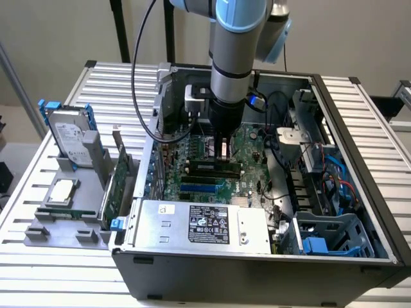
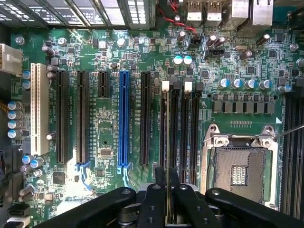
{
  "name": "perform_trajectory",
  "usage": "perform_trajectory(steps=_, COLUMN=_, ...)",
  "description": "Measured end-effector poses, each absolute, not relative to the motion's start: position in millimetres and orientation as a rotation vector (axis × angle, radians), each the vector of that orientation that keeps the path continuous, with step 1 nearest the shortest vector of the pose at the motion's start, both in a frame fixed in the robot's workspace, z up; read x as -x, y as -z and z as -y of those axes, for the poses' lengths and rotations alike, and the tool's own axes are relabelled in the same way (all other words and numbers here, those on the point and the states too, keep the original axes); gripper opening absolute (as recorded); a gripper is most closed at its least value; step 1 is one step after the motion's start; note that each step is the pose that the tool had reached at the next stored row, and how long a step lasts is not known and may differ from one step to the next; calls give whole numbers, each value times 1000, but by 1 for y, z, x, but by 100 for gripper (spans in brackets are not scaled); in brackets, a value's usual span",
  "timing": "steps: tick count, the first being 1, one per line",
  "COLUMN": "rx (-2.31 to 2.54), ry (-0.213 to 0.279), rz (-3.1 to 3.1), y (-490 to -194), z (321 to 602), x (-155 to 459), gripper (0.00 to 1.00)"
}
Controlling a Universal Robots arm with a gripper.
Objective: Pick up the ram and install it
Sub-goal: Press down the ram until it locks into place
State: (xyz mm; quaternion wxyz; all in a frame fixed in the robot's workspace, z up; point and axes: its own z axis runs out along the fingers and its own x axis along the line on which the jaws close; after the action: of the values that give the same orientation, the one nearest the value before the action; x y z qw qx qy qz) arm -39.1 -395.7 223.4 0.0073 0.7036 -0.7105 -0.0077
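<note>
The arm is down inside the open computer case [image 1: 359,192], w/ the gripper [image 1: 222,149] right over the motherboard [image 1: 247,173]. In the wrist view the gripper [image 2: 167,199] has its fingers [image 2: 152,204] pinched together on the ram [image 2: 167,190], which shows edge-on as a thin pale line running betw. the pads. The stick hangs directly above the memory slots [image 2: 180,133], the dark parallel channels w/ white end clips, next to the empty processor socket [image 2: 237,166]; whether its lower edge already touches a slot can't be told. Long axis of the stick runs parallel to the slots and to the blue slot [image 2: 124,118] beside them, so it looks lined up lengthwise, board standing on edge, contact edge facing down to the motherboard. Handling, as a guess: light, stiff, thin, and fragile at the chips and contacts; smooth faces could slip, so a hold on the flat sides near the middle of the top edge, as here, seems best for even pressure. Outside the case in the exterior view, on a grey holder [image 1: 58,215] to that view's left, sit a hard drive [image 1: 70,138], a silver processor chip [image 1: 61,191] and a larger green card [image 1: 115,189].
</note>
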Motion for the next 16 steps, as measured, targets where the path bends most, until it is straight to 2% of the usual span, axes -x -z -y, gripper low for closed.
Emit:
perform_trajectory(steps=12, rx=-2206, ry=16, rz=2226, y=-219, z=396, x=39, gripper=0)
perform_trajectory(steps=13, rx=-2206, ry=16, rz=2225, y=-219, z=395, x=39, gripper=100)
perform_trajectory(steps=16, rx=-2205, ry=17, rz=2225, y=-219, z=396, x=39, gripper=100)
